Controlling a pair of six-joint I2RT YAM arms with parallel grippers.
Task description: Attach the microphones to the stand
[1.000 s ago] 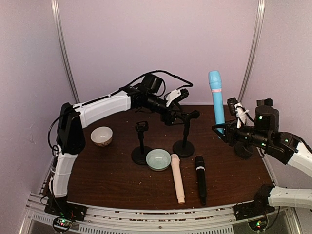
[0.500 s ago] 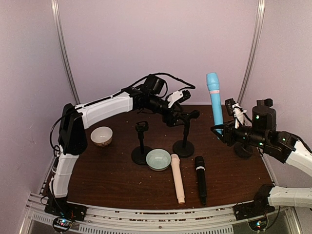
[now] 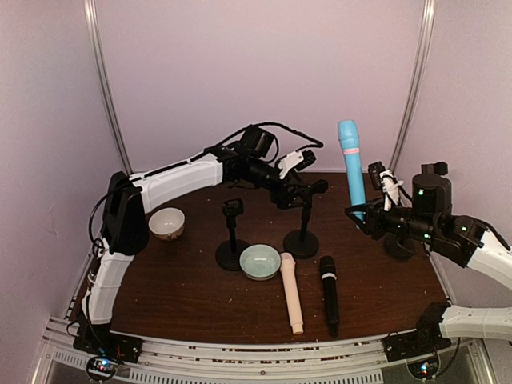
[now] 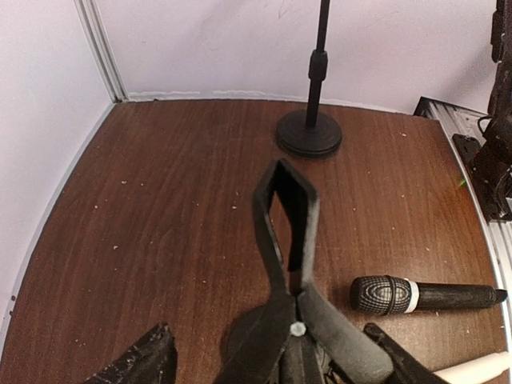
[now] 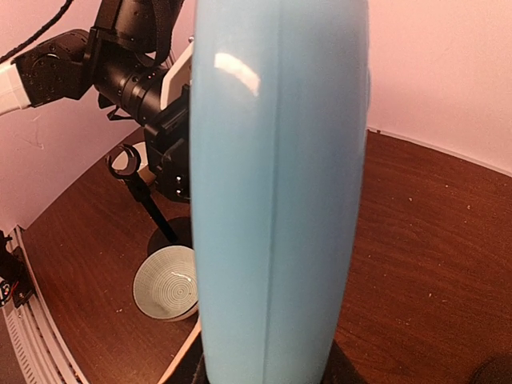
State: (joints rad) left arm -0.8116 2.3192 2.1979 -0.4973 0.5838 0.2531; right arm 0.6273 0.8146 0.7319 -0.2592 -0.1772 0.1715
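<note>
While the right hand (image 3: 362,214) is clenched on the lower end of the blue mic (image 3: 350,164), holding it upright at the three o'clock side of the bench (image 3: 176,280), the left hand (image 3: 294,194) is released. Its fingers (image 4: 152,356) are spread wide on either side of the clip (image 4: 286,212) that tops the middle stand (image 3: 302,228). At nine o'clock of that stand is a second stand (image 3: 232,236), and a green bowl (image 3: 260,262) sits at six o'clock between the two bases. A third stand (image 3: 398,244) is partly hidden behind the right arm (image 3: 448,232). The pink mic (image 3: 292,292) and black mic (image 3: 329,294) lie side by side, not touching, toward the bench's six o'clock edge. A white bowl (image 3: 166,223) sits at nine o'clock.
</note>
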